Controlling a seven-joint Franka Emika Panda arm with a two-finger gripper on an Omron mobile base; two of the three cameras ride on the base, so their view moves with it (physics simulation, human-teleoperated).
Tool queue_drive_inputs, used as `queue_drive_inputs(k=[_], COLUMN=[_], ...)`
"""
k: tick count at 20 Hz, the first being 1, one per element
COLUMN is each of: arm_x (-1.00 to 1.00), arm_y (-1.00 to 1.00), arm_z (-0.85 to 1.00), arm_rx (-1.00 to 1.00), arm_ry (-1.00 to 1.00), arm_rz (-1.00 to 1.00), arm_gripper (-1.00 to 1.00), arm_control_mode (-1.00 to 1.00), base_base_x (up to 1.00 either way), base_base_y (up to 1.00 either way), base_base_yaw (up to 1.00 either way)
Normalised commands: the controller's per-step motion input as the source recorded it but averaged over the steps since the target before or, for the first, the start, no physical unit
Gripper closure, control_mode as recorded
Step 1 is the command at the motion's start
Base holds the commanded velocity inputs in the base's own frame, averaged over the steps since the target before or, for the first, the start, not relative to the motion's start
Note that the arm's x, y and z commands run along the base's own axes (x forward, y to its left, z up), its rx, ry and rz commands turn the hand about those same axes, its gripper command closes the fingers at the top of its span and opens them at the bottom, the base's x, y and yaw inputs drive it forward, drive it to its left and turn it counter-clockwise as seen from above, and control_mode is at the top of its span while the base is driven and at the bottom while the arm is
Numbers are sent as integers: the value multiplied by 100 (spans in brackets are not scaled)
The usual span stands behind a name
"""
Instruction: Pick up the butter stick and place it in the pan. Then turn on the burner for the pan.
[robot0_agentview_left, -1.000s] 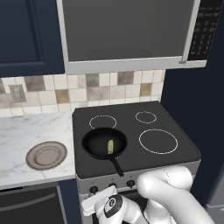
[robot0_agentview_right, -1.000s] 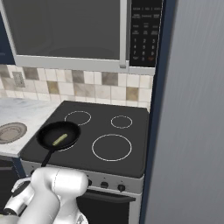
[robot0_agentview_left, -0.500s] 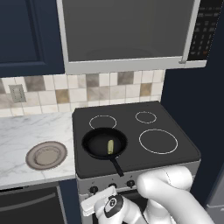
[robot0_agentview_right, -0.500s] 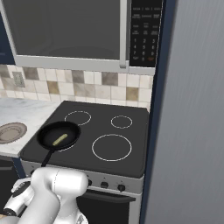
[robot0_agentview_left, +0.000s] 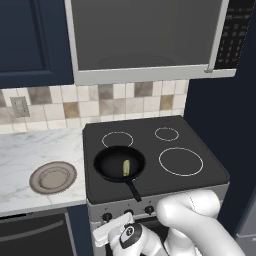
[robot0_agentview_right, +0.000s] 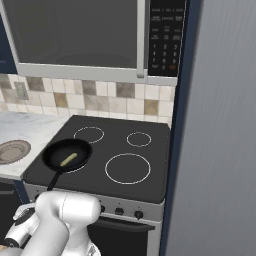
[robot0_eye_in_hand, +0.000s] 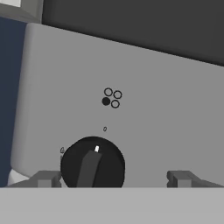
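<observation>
The butter stick (robot0_agentview_left: 127, 167) lies flat inside the black pan (robot0_agentview_left: 111, 164), which sits on the stove's front left burner with its handle pointing toward the front edge. In the right base view the same butter stick (robot0_agentview_right: 68, 159) rests in the pan (robot0_agentview_right: 56, 151). My gripper (robot0_eye_in_hand: 113, 178) is open, low in front of the stove's control panel. A black knob (robot0_eye_in_hand: 92, 164) with a white mark sits between my fingertips (robot0_eye_in_hand: 46, 179), nearer the left one, neither touching it. Above the knob, a burner diagram (robot0_eye_in_hand: 111, 98) has its lower left circle filled.
A round grey-brown plate (robot0_agentview_left: 52, 176) sits on the marble counter (robot0_agentview_left: 30, 147) left of the stove. A microwave (robot0_agentview_left: 145, 35) hangs above the cooktop. More knobs (robot0_agentview_right: 119, 211) line the panel. A tall grey appliance (robot0_agentview_right: 225, 150) stands on the right.
</observation>
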Motion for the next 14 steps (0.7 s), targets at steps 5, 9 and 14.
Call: queue_drive_inputs(k=[5, 9, 14], arm_x=[0, 0, -1], arm_y=[0, 0, 2], arm_z=[0, 0, 0], arm_rx=[0, 0, 0], arm_ry=[0, 0, 0], arm_rz=[0, 0, 0], arm_gripper=[-100, -100, -100], arm_control_mode=[-100, -100, -100], base_base_x=[0, 0, 0], base_base_y=[0, 0, 0], base_base_yaw=[0, 0, 0])
